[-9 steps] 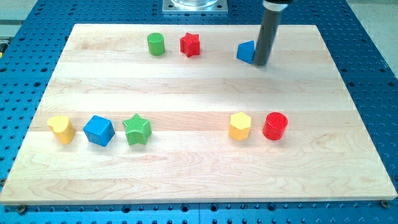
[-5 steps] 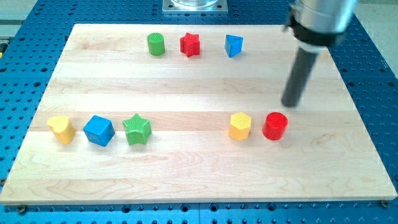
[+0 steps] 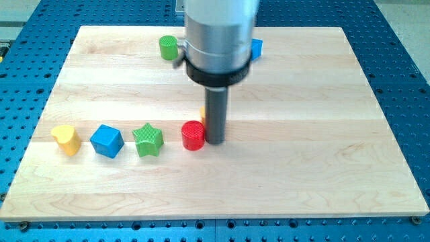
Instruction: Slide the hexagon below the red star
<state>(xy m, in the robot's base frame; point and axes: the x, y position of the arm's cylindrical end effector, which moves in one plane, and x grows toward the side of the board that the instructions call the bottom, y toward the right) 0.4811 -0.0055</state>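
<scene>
The yellow hexagon (image 3: pixel 203 115) shows only as a thin sliver at the left edge of my rod, near the board's middle. The red star is hidden behind the arm's wide body near the view's top. My tip (image 3: pixel 215 141) rests on the board just right of the red cylinder (image 3: pixel 193 136), touching or nearly touching it, and just below the hexagon sliver.
A green cylinder (image 3: pixel 168 47) and a blue triangular block (image 3: pixel 256 48), partly hidden by the arm, stand near the view's top. A yellow heart (image 3: pixel 66 139), a blue cube (image 3: pixel 107 140) and a green star (image 3: pixel 148 140) line up at the left.
My tip swept from the right side down and left to the board's middle. The red cylinder and the yellow hexagon were pushed left; the cylinder now sits near the green star.
</scene>
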